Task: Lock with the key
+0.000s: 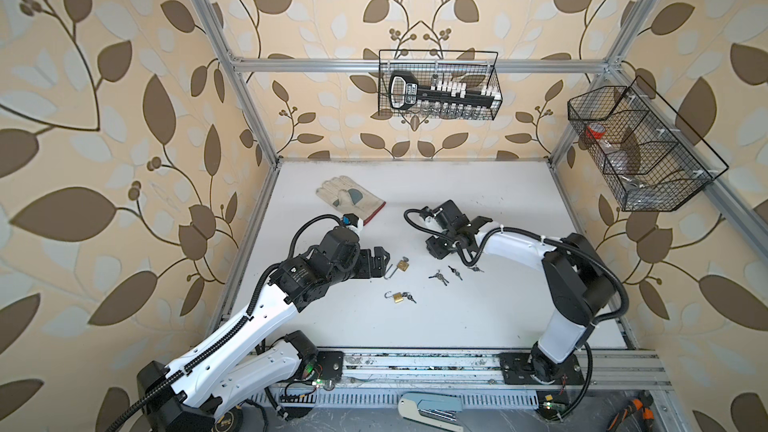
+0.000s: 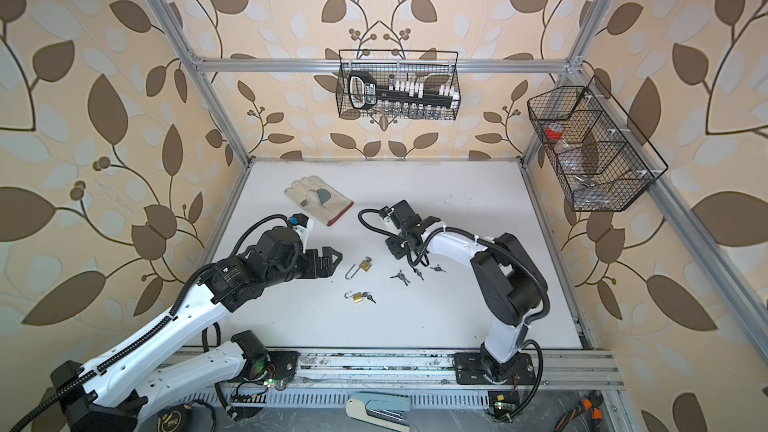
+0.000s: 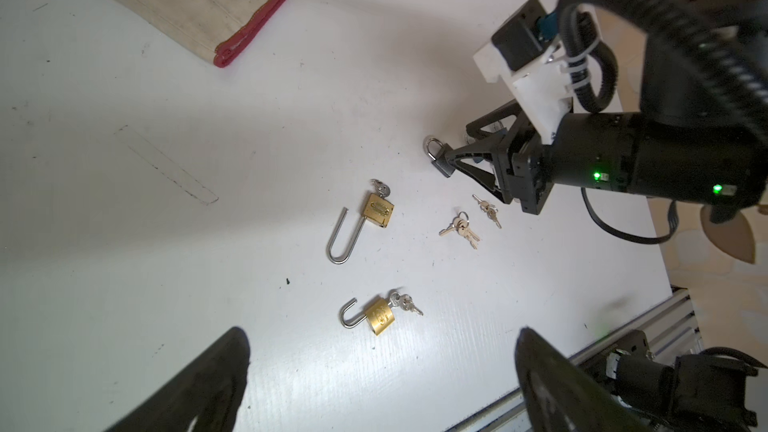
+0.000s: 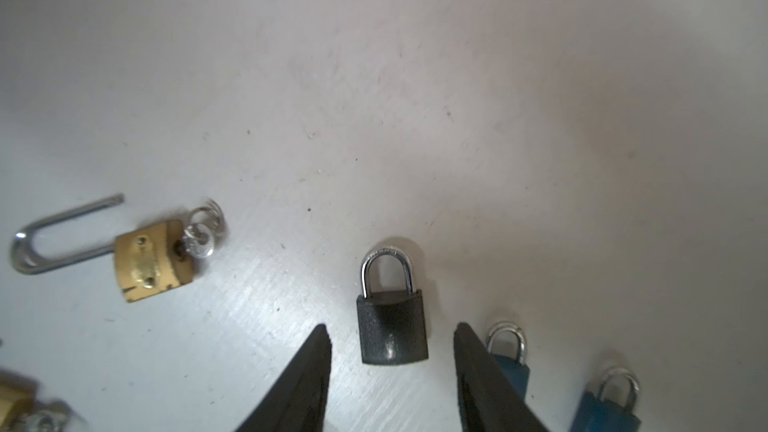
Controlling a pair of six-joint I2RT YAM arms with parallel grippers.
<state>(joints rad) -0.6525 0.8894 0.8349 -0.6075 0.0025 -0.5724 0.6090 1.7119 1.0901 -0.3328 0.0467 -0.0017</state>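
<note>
Padlock [image 3: 377, 210], brass, long shackle, open with key [image 3: 380, 189] in, lies on desk [image 1: 457, 317] just ahead of left tool [image 2: 337, 264], spread wide; shackle bend faces it, left arm nearer. Right tool [image 4: 390, 327] spread, straddling shut black padlock [image 4: 392, 317], not touching

Near edge of table [image 1: 457, 322] bare: you pass freely. Far right bare too. Glove [image 1: 349, 200] blocks far left. Mid-table clutter: long-shackle brass padlock [image 1: 400, 266], short-shackle brass padlock [image 1: 397, 297], key bunches [image 1: 439, 278]. Blue padlocks [image 4: 513, 363] just beside right gripper [image 4: 390, 326]: tight there for you.
</note>
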